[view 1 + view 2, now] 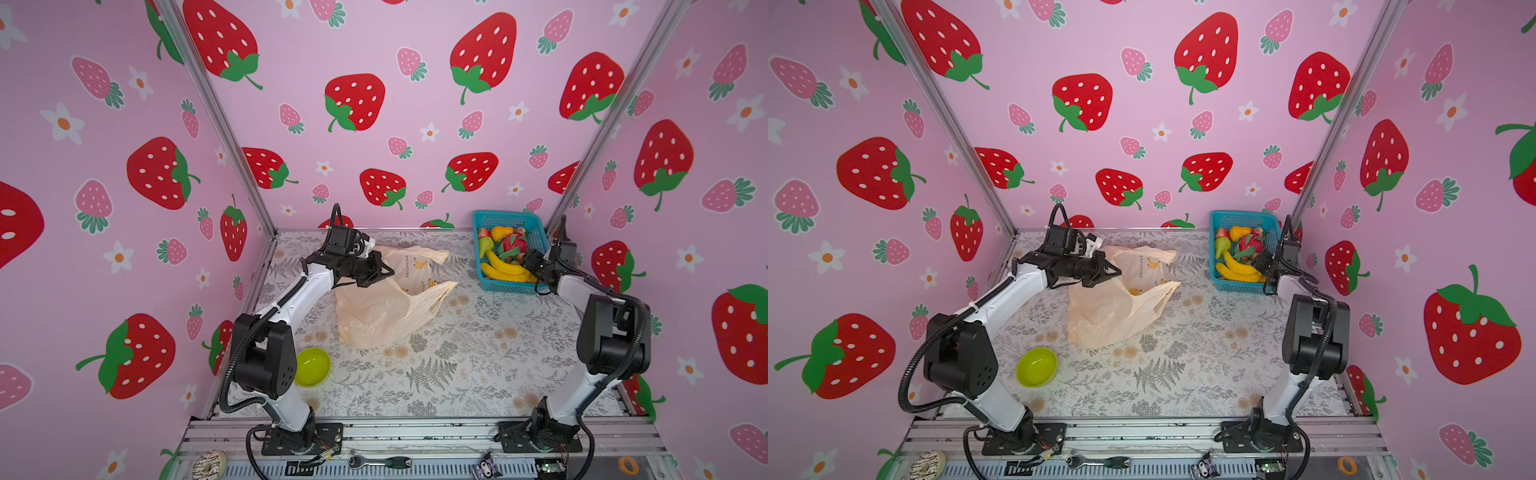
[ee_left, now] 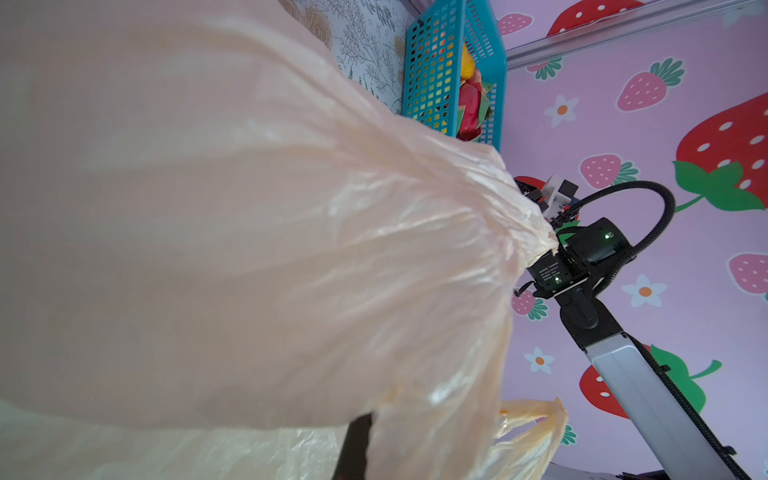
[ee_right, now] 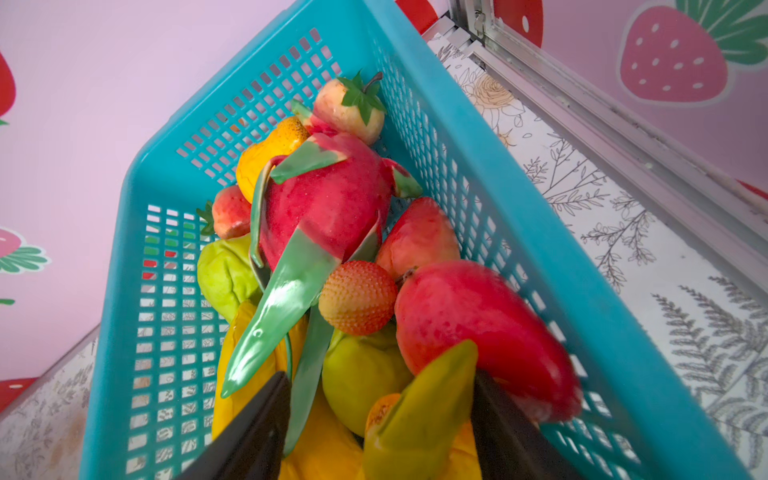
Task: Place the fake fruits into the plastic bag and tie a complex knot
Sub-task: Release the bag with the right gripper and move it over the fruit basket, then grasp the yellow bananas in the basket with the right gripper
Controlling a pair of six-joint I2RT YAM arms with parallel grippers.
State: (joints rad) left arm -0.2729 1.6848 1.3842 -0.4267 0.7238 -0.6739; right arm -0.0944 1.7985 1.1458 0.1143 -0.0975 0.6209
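Crinkled plastic bag (image 2: 249,249) lies lengthwise toward the basket (image 1: 505,286), handles pointing right, rim pinched by the outstretched left gripper (image 1: 386,272). The right gripper (image 3: 380,374) dips among the basket's fake fruits (image 3: 332,208), fingers spread astride one.

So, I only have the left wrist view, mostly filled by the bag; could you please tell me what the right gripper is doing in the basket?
Observer: In the right wrist view, the right gripper stands with jaws apart on either side of a yellow-green fruit inside the teal basket.
Operator: Thanks. What lies under that fruit?
Observer: Two yellow bananas, along the basket's near side in both top views.
Operator: And how is my bag held?
Observer: In both top views the left gripper is shut on the rim of the plastic bag, holding it up, both handles pointing toward the basket.
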